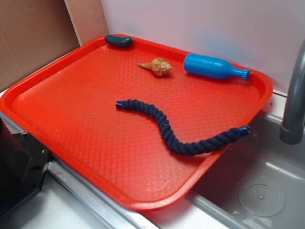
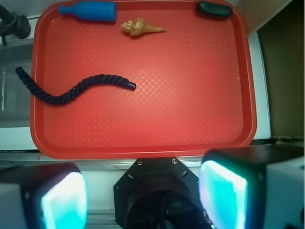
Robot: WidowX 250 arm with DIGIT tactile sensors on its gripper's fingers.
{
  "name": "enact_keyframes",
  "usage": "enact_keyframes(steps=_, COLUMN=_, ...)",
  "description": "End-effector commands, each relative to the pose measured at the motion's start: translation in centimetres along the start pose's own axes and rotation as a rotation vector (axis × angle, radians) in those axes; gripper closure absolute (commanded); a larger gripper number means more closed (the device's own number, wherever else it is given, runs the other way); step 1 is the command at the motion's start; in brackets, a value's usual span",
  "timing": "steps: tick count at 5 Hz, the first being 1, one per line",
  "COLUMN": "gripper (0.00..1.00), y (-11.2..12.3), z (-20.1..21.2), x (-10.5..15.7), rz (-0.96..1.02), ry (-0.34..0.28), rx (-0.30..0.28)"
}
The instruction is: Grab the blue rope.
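The approach has not begun: the gripper (image 2: pixel 143 193) hangs with jaws wide, back from the near edge of the red tray (image 2: pixel 190 119). The blue rope (image 2: pixel 76 89), thick, twisted and wavy, lies at the tray's left, one capped end over the rim. Next, it must descend over the rope's middle.

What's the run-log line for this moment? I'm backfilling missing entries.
phase: pre-grasp | gripper: open, empty, off tray | blue rope: on tray, one end over rim | contact: none
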State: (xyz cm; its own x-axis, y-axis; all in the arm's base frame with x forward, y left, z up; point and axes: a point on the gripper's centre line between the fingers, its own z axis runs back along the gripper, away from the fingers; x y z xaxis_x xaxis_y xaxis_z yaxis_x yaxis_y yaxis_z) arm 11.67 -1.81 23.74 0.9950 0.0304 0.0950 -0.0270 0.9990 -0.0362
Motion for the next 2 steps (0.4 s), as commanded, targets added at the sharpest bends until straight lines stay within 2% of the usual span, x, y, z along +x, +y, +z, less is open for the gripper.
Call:
enact_keyframes(steps=1, gripper=0.00, y=0.00, z=0.00, x=0.00, rz=0.000, ry=0.000, rx=0.000)
enact_keyframes(steps=2, gripper=0.00, y=0.32, z=-0.33, x=0.94, rz=-0.040, ry=-0.021, rx=-0.009)
